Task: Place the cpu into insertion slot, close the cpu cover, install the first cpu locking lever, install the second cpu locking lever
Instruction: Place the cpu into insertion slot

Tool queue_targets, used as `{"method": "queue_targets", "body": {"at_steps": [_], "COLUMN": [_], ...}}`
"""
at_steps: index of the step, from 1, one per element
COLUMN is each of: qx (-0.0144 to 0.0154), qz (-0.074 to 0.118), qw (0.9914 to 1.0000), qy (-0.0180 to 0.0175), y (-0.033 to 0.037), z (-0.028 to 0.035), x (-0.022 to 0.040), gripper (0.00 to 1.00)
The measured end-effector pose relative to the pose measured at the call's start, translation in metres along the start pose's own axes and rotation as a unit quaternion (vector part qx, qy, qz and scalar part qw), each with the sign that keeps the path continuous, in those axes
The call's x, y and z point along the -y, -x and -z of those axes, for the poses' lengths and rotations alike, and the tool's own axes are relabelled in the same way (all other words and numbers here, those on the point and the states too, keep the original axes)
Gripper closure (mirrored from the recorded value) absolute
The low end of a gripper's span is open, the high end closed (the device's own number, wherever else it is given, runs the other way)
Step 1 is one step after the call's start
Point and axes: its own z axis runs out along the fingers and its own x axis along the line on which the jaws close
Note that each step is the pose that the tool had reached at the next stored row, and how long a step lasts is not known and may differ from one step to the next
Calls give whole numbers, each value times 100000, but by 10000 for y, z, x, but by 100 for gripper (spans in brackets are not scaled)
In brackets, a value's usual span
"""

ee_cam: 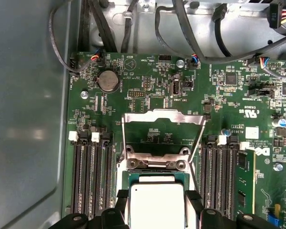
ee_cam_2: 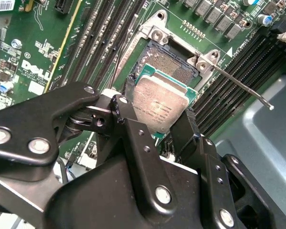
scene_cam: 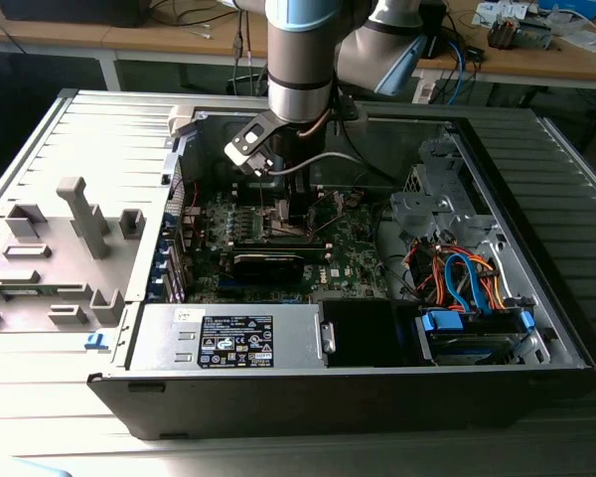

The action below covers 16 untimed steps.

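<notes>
Evidently at the first step, the end effector (ee_cam_2: 158, 106) grips the cpu (ee_cam_2: 159, 98) by two opposite edges right over the insertion slot (ee_cam_2: 175, 67), the cpu cover (ee_cam: 162, 116) standing open, so seating calls for level, square alignment.

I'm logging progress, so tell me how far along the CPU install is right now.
Nothing looks finished yet. In hand: the tool grips the cpu by its edges just over the insertion slot, apparently not yet seated. Left: the cpu cover stands open, swung up off the slot, and a locking lever sticks out unlatched.
</notes>
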Motion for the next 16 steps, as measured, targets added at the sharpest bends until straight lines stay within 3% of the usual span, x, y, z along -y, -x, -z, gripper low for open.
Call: {"method": "queue_targets", "body": {"at_steps": [16], "qx": [-6], "qz": [2], "qw": [100000], "qy": [2], "y": [-6], "z": [-125], "x": [65], "gripper": [45]}}
